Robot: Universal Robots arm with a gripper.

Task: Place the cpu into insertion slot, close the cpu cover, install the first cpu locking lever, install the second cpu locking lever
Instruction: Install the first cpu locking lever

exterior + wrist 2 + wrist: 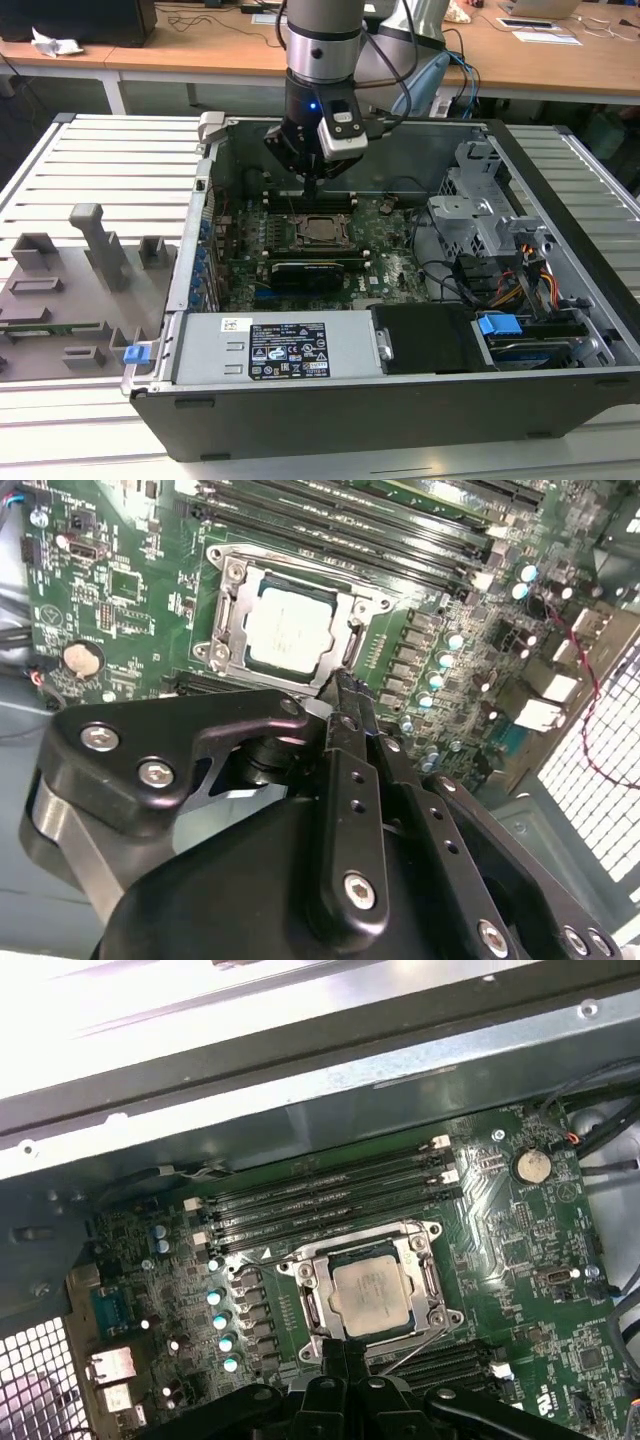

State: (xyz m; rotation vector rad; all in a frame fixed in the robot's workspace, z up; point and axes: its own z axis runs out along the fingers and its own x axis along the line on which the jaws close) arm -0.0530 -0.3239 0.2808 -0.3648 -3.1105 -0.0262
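The cpu (290,630) lies flat in the insertion slot (322,1305), silvery face up. The cpu cover (228,620) is down around it as a metal frame, with the chip showing through its window. My gripper (345,685) is shut, its thin fingertips pressed together in the air above the socket. A thin wire lever (420,1348) runs slanted along one side of the cover. In the exterior view the gripper (310,190) hangs low over the motherboard, above the cpu (322,230).
The open computer case (560,400) walls in the board. Long black memory slots (330,1195) run beside the socket. A black card (310,270) stands in front of it. A drive cage (480,215) and cables (520,285) crowd the exterior view's right.
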